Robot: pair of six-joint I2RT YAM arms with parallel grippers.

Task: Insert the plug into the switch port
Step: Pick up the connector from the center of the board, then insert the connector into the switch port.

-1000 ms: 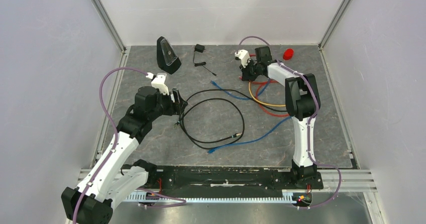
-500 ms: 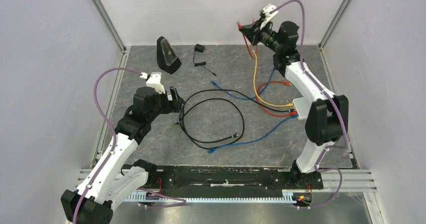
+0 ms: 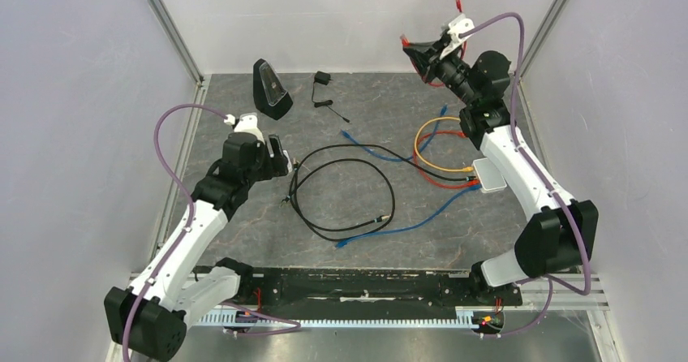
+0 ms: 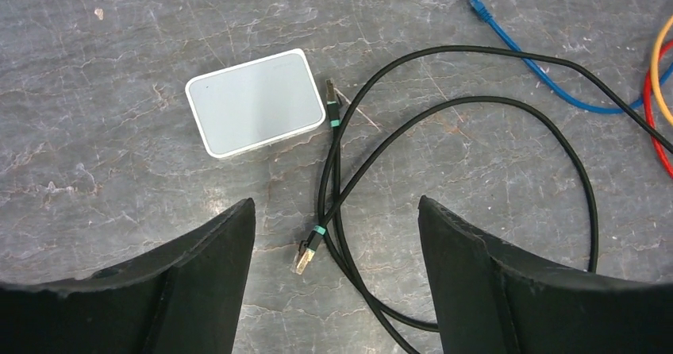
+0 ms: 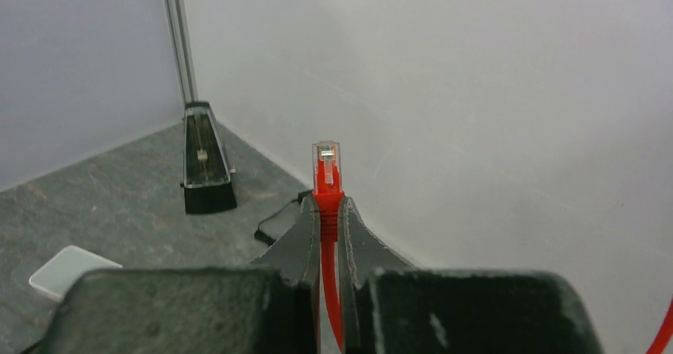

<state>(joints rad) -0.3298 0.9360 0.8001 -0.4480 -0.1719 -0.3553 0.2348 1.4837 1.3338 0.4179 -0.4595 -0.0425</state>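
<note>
Right arm had swung higher and farther to the right than half a second before, and the right gripper (image 5: 326, 205) was pinched tight on the red plug (image 5: 326, 163) (clear tip pointing up) near the rear wall. Left gripper (image 4: 335, 207) hung above the mat (image 4: 95, 171) with its fingers spread wide, holding nothing. Below it the pale switch box (image 4: 254, 104) lay flat, with one end of a black cable (image 4: 332, 104) just beside its edge. Its port could not be seen.
</note>
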